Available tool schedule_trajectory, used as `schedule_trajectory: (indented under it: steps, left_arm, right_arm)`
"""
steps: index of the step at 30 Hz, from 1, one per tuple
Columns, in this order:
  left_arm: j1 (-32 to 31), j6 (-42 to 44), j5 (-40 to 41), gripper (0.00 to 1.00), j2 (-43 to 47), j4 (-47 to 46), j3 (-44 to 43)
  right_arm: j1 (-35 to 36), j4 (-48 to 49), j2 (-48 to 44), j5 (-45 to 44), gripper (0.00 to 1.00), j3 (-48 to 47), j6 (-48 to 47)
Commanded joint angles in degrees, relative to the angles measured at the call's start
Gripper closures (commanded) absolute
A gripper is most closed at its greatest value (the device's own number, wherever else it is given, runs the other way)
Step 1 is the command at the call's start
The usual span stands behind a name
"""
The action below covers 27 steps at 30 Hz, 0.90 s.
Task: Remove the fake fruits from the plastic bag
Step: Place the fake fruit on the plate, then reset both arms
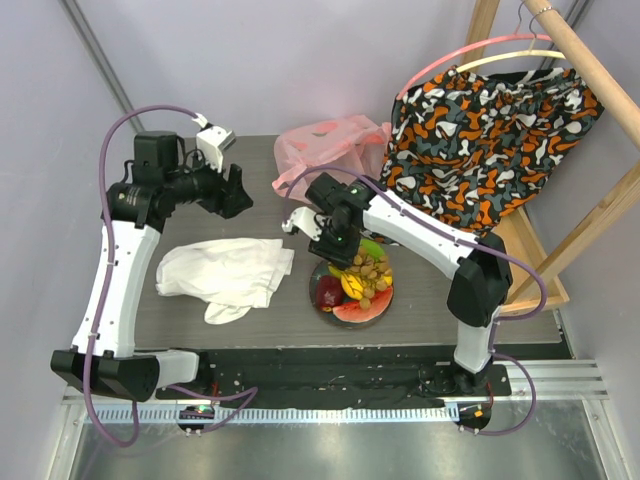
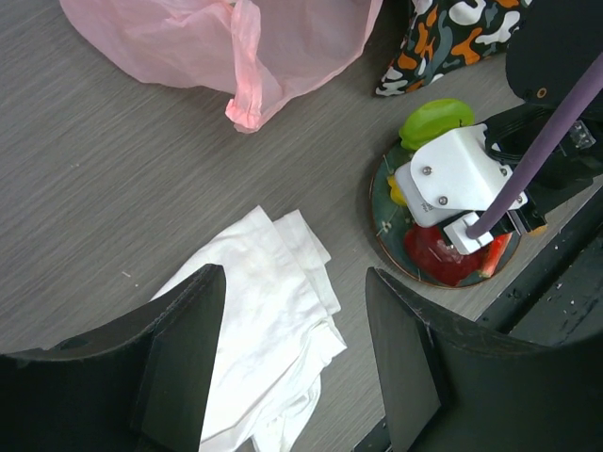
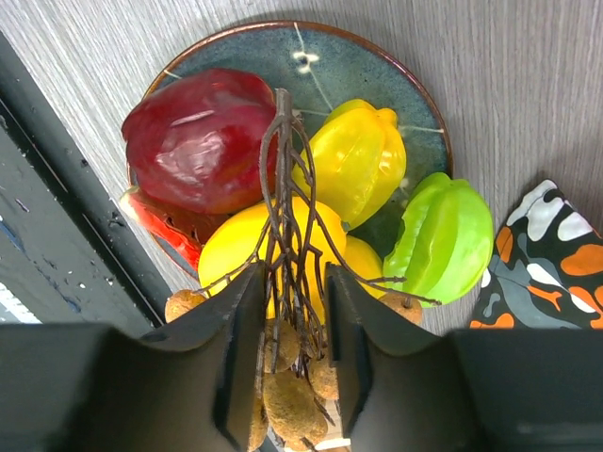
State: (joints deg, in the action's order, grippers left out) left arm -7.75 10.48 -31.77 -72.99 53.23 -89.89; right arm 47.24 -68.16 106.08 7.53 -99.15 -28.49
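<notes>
Fake fruits [image 3: 198, 141] are gleaming on the plate [image 3: 349, 66] under the right gripper [image 3: 292, 282], which is opening around the stem of the grapes [image 3: 287, 405]; the left gripper [image 2: 294, 278] is gaping.

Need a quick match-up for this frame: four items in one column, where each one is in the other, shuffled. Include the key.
Items
1. plastic bag
2. white cloth
3. grape bunch
4. patterned fabric

Places
A. stem between the right gripper fingers, over the plate
B. hanging from hangers on the right
C. crumpled at the far side of the table
D. lying on the table, left of the plate

Pairs: 1-C, 2-D, 3-A, 4-B
</notes>
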Motion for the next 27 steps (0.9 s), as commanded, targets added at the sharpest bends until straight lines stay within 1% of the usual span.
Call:
schedule_trajectory:
  steps: [1,3,6,8,14,17,18,20,21,23,24,25,26,27]
  left_arm:
    - [0.4,0.2,-1.6,0.35,1.6,-2.8,0.2]
    - [0.3,0.2,-1.7,0.35,1.6,-2.9,0.2]
    - [0.3,0.1,-1.9,0.35,1.5,-3.2,0.4]
    - [0.3,0.0,-2.1,0.35,1.4,-3.4,0.5]
    - [0.3,0.1,-2.2,0.35,1.4,-3.5,0.3]
    - [0.3,0.1,-2.1,0.35,1.5,-3.5,0.3]
    - [0.4,0.0,-2.2,0.35,1.6,-3.5,0.2]
    - [0.3,-0.2,-2.0,0.35,1.6,-3.5,0.2]
    - [0.4,-0.4,-1.7,0.33,1.6,-3.5,0.1]
    - [0.3,-0.9,-0.4,0.29,1.7,-3.8,0.0]
    - [0.3,-1.7,0.4,0.11,1.7,-3.8,-0.2]
    - [0.3,-2.0,2.0,0.01,1.6,-3.8,-0.5]
    - [0.3,-2.3,2.8,0.00,1.6,-3.9,-0.6]
    - [0.3,-2.7,3.6,0.00,1.7,-4.0,-0.6]
  right_arm:
    - [0.0,-0.2,0.1,-0.9,0.58,-2.4,0.7]
    - [0.0,-0.6,0.2,-0.9,0.52,-2.9,0.9]
    - [0.0,-0.7,0.1,-0.7,0.48,-3.5,0.9]
    - [0.1,-0.7,0.1,0.1,0.41,-3.9,1.2]
    - [0.3,-1.1,1.3,1.0,0.33,-6.4,1.6]
    - [0.5,-2.7,3.4,3.2,0.21,-11.2,1.9]
    - [0.5,-3.0,4.0,3.7,0.20,-15.2,2.1]
    - [0.5,-2.9,5.2,3.9,0.16,-19.6,3.4]
    - [0.5,-1.1,5.5,1.8,0.10,-22.8,4.2]
    - [0.4,2.6,4.9,-3.4,0.07,-24.6,7.6]
    - [0.4,7.2,4.1,-12.4,0.02,-25.0,9.1]
    - [0.5,9.9,3.5,-17.6,0.00,-24.9,12.1]
    - [0.5,14.7,3.2,-22.8,0.00,-24.9,13.6]
    - [0.4,16.5,2.9,-28.7,0.00,-24.7,14.2]
